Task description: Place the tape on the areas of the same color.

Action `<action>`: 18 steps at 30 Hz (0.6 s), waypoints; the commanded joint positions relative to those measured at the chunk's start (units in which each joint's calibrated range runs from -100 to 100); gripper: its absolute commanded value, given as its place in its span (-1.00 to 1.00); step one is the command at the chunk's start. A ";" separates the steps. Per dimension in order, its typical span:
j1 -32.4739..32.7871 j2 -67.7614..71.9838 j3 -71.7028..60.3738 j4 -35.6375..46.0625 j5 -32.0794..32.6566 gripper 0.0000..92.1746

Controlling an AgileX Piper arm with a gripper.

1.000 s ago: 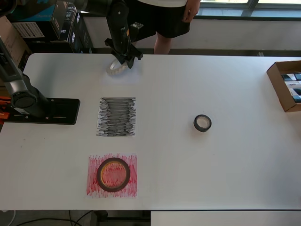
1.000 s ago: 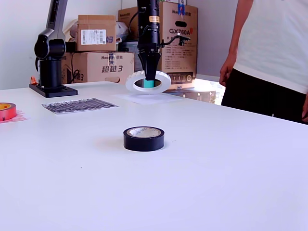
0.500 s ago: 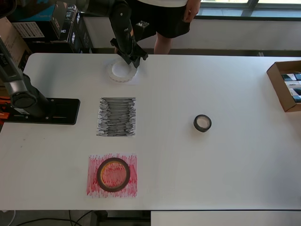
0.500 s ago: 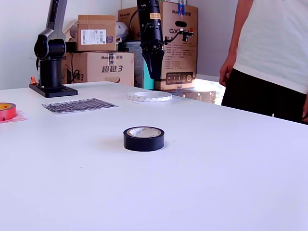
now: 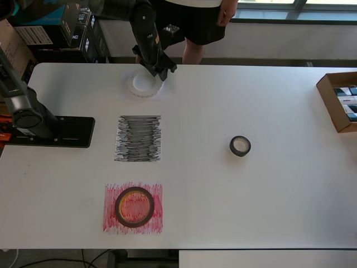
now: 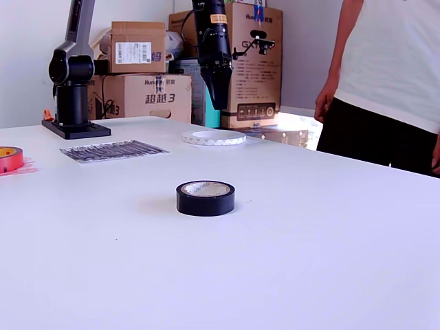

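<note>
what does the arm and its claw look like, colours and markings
The arm is black with a grey joint, mounted on a flat black base plate. The claw is black and tapers to a narrow tip, with a small orange label on the link above it.

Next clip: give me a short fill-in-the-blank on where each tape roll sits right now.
1. The red tape roll lies on the ____ sheet.
2. The roll lying on bare table, off any sheet, is the ____ one.
3. The claw hangs above the ____ tape roll, not touching it.

Missing words: red; black; white
</note>
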 commanded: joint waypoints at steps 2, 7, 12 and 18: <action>-4.23 0.45 -1.37 -2.88 0.04 -0.06; -12.36 1.29 -4.36 -9.33 3.39 -0.06; -19.22 4.47 -9.27 -10.77 7.32 -0.07; -26.56 10.55 -19.45 -10.18 13.95 -0.07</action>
